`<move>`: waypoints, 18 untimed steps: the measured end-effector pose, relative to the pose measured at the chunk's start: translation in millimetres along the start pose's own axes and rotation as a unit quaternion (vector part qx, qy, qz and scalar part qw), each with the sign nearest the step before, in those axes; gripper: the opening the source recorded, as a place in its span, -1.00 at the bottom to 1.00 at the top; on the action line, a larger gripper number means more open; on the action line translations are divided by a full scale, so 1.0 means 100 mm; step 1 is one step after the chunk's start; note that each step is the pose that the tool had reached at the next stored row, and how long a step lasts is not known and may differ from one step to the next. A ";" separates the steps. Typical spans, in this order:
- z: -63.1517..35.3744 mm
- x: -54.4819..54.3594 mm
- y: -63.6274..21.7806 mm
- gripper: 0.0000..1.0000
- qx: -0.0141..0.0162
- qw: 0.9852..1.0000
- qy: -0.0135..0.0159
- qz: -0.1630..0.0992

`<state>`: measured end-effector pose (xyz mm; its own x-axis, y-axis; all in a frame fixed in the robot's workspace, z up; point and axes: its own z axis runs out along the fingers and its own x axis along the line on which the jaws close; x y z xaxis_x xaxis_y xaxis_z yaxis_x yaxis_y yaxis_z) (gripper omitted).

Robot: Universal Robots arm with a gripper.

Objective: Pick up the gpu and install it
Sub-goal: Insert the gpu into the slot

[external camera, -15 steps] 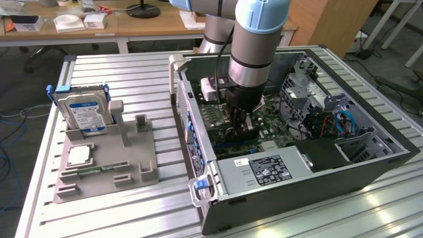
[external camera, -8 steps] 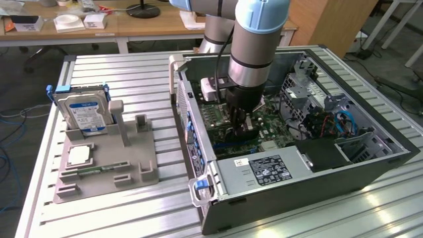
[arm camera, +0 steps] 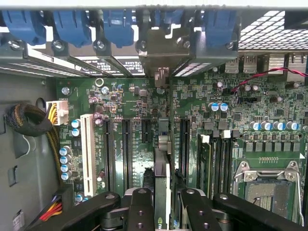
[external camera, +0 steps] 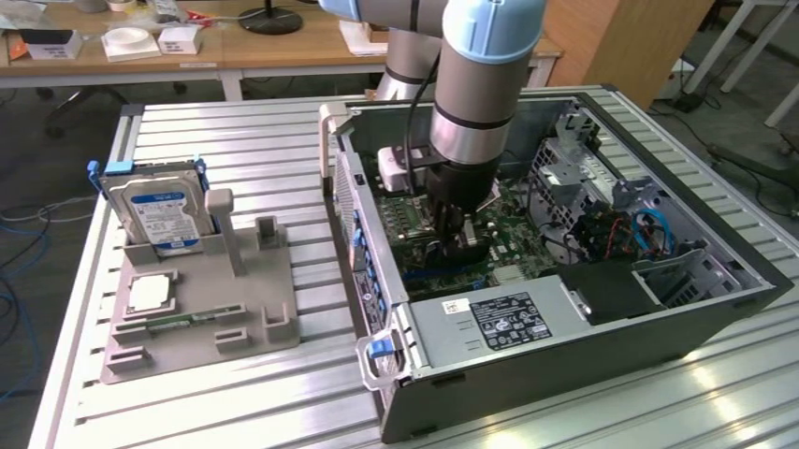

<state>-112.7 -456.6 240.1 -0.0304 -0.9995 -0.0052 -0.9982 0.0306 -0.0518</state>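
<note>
My gripper (external camera: 455, 241) reaches down into the open computer case (external camera: 699, 309), just above the green motherboard (external camera: 406, 223). It is shut on the gpu (arm camera: 162, 144), which the wrist view shows edge-on as a thin upright card between my black fingers (arm camera: 140, 207). The card stands over the motherboard (arm camera: 134, 103), in line with the long black expansion slots (arm camera: 126, 149). Its silver bracket end (arm camera: 161, 55) is up against the case's rear slot openings, under the blue latches (arm camera: 115, 24). Whether the card's lower edge sits in a slot is hidden.
A grey holder (external camera: 200, 323) left of the case carries a silver hard drive (external camera: 156, 213) with a blue-white label and a small square chip (external camera: 150, 292). Inside the case are the power supply (external camera: 493, 318), the drive cage (external camera: 587, 187), a bundle of cables (arm camera: 29, 120) and an empty CPU socket (arm camera: 267, 187).
</note>
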 end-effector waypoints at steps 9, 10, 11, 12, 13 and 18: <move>0.041 0.00 0.004 -0.47 0.000 1.000 0.000 0.000; 0.040 0.00 0.004 -0.47 0.000 1.000 0.000 0.000; 0.040 0.00 0.004 -0.47 0.000 1.000 0.000 0.000; 0.040 0.00 0.004 -0.47 0.000 1.000 0.000 0.000; 0.042 0.00 0.004 -0.47 0.000 1.000 0.000 0.000; 0.074 0.00 0.008 -0.47 0.000 1.000 0.000 0.000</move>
<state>-113.1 -456.5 232.6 -0.0306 -0.9995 -0.0052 -0.9982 0.0308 -0.0517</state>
